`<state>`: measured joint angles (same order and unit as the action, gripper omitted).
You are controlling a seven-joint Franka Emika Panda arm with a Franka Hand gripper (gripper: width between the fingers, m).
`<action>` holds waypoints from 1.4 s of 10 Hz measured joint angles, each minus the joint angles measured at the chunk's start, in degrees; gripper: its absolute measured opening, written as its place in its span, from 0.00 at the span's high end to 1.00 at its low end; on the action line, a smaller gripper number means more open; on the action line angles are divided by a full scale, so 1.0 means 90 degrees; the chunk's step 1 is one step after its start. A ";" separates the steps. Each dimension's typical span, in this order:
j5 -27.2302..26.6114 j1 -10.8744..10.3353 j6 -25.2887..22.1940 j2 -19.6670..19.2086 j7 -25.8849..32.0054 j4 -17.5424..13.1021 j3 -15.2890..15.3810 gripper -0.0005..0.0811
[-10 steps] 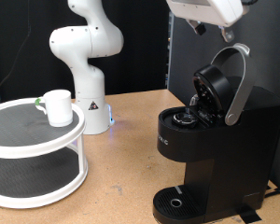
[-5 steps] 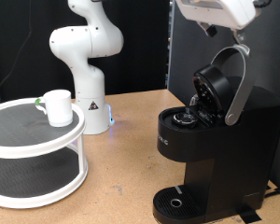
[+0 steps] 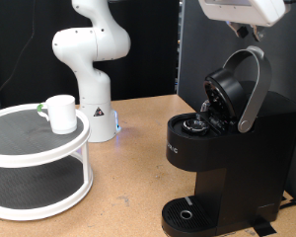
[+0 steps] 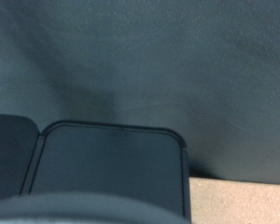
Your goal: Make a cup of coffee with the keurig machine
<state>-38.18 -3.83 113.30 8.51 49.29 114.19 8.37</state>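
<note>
Exterior view: my hand [image 3: 249,30] sits at the frame's top right, directly above the keurig machine [image 3: 222,148], whose lid stands open. Its fingers are open. The cup [image 3: 60,113] is far left on the tiered shelf [image 3: 39,158].

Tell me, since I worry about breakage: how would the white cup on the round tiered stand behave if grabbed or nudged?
The cup looks like glazed ceramic, so probably stiff, slippery and breakable. It stands upright on a flat base, so it would likely slide rather than roll. It sits near the stand's rim, so a push might drop it.
</note>
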 joint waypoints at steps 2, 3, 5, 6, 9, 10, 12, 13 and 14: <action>-0.0031 -0.0007 0.0075 -0.0003 -0.0007 0.0000 0.0109 0.73; -0.0032 -0.0008 0.0103 -0.0011 -0.0016 0.0001 0.0158 0.73; -0.0030 -0.0009 0.0173 -0.0073 -0.0082 0.0012 0.0239 0.96; -0.0003 -0.0009 0.0227 -0.0132 -0.0108 0.0026 0.0270 0.96; 0.0070 -0.0009 0.0449 -0.0322 -0.0170 0.0036 0.0334 0.99; 0.0070 -0.0009 0.0457 -0.0325 -0.0173 0.0037 0.0335 0.99; 0.0065 -0.0009 0.0458 -0.0325 -0.0173 0.0036 0.0333 0.99; 0.0055 -0.0009 0.0457 -0.0325 -0.0173 0.0036 0.0332 0.99; 0.0029 -0.0009 0.0457 -0.0325 -0.0173 0.0035 0.0330 0.99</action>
<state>-37.91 -3.91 117.42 5.58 47.73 114.51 11.34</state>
